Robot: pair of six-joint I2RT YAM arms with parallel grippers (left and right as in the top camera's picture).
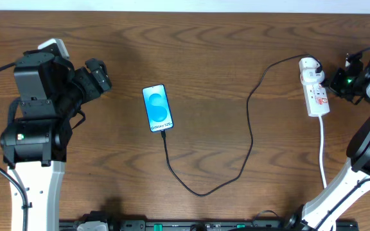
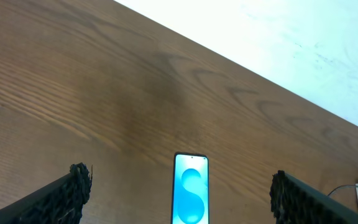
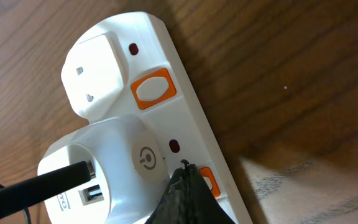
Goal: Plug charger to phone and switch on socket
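The phone [image 1: 157,107] lies flat mid-table with its blue screen lit, and also shows in the left wrist view as the phone [image 2: 191,190]. The black charger cable [image 1: 201,191] meets the phone's lower edge, loops toward the front and runs up to the white socket [image 1: 315,86]. My left gripper [image 1: 99,77] hovers left of the phone, open and empty; in its own view the gripper [image 2: 179,182] frames the phone. My right gripper [image 1: 331,83] is shut. Its tip [image 3: 184,171] rests against an orange switch [image 3: 207,180] on the socket [image 3: 185,118].
A white adapter [image 3: 98,168] with the black cable [image 3: 36,190] sits in the socket, beside an empty white outlet [image 3: 95,74] and a second orange switch [image 3: 153,89]. Both indicator dots look dark. The socket's thick white cord [image 1: 322,154] runs toward the front edge.
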